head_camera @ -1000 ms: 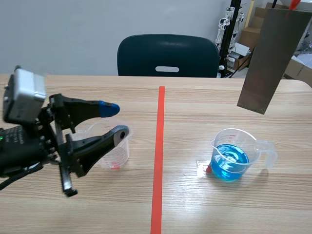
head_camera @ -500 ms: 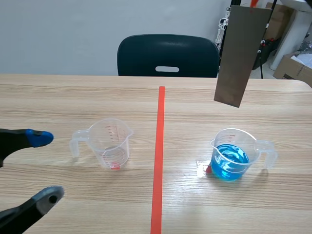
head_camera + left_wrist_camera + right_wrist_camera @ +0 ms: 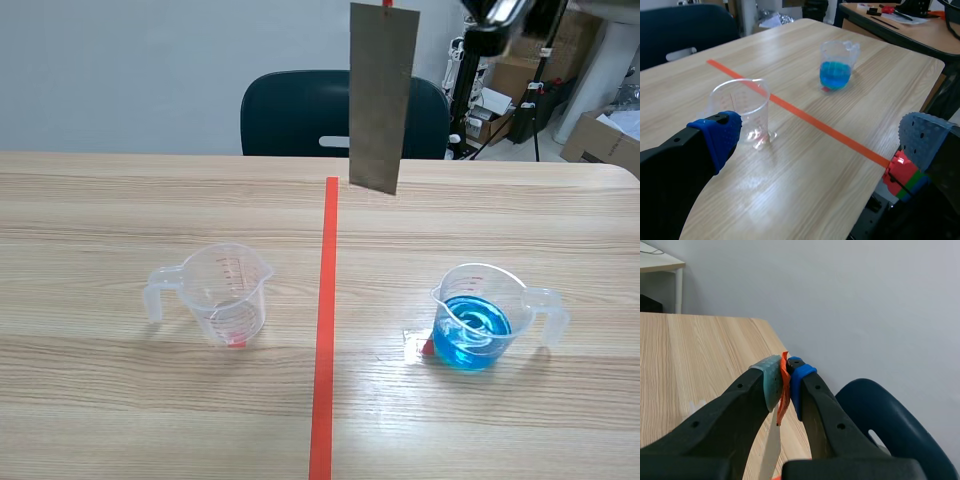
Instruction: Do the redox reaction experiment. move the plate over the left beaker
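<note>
Metal plate (image 3: 383, 98), long axis vert., hangs from R gripper (image 3: 785, 385) clamped on its top; above, right of & beyond left beaker (image 3: 228, 293).

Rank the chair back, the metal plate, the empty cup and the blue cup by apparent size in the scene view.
1. chair back
2. metal plate
3. empty cup and blue cup: alike, no ranking between them.

Front overview, wrist close-ups, table (image 3: 120, 400) shared
</note>
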Controlling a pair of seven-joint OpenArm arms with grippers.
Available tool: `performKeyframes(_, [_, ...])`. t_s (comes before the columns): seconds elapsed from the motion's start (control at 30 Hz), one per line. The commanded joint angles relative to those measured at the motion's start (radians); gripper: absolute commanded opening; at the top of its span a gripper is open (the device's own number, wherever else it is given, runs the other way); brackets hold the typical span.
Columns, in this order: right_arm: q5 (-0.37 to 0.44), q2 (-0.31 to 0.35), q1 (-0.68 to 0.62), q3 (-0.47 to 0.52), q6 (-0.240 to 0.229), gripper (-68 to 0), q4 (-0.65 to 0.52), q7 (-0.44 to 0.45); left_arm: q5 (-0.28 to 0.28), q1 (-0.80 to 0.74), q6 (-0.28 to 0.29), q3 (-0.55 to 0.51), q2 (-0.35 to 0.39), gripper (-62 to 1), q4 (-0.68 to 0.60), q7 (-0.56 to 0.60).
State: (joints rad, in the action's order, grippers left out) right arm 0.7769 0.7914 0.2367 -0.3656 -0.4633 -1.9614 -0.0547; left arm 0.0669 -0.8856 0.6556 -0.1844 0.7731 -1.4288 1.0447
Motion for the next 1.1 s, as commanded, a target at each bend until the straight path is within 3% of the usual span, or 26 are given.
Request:
performKeyframes(0.0, [0.011, -0.013, 0.056, -0.018, 0.017, -67.1, 0.019, 0.014, 0.037, -0.023, -0.003, -0.015, -0.002, 1.4, -0.014, 0.015])
performKeyframes(0.1, [0.004, -0.042, 0.139, -0.101, 0.038, -67.1, 0.059, 0.014, 0.06, -0.076, -0.009, -0.045, -0.002, 1.4, -0.014, 0.023])
performKeyframes(0.23, [0.004, -0.081, 0.242, -0.204, 0.057, -67.1, 0.108, 0.012, 0.112, -0.151, -0.07, -0.076, -0.003, 1.4, -0.014, 0.105])
performKeyframes(0.43, [0.005, -0.144, 0.385, -0.353, 0.092, -67.1, 0.167, 0.011, 0.131, -0.253, -0.113, -0.126, -0.011, 1.4, -0.014, 0.192])
performKeyframes(0.63, [0.016, -0.225, 0.5, -0.488, 0.128, -67.1, 0.237, 0.001, 0.132, -0.333, -0.22, -0.159, -0.04, 1.4, -0.014, 0.227])
performKeyframes(0.93, [0.059, -0.285, 0.63, -0.635, 0.174, -67.1, 0.28, 0.014, 0.132, -0.407, -0.231, -0.166, -0.059, 1.4, -0.014, 0.272])
performKeyframes(1.07, [0.096, -0.306, 0.659, -0.662, 0.18, -67.1, 0.281, 0.004, 0.131, -0.431, -0.281, -0.166, -0.08, 1.4, -0.014, 0.306])
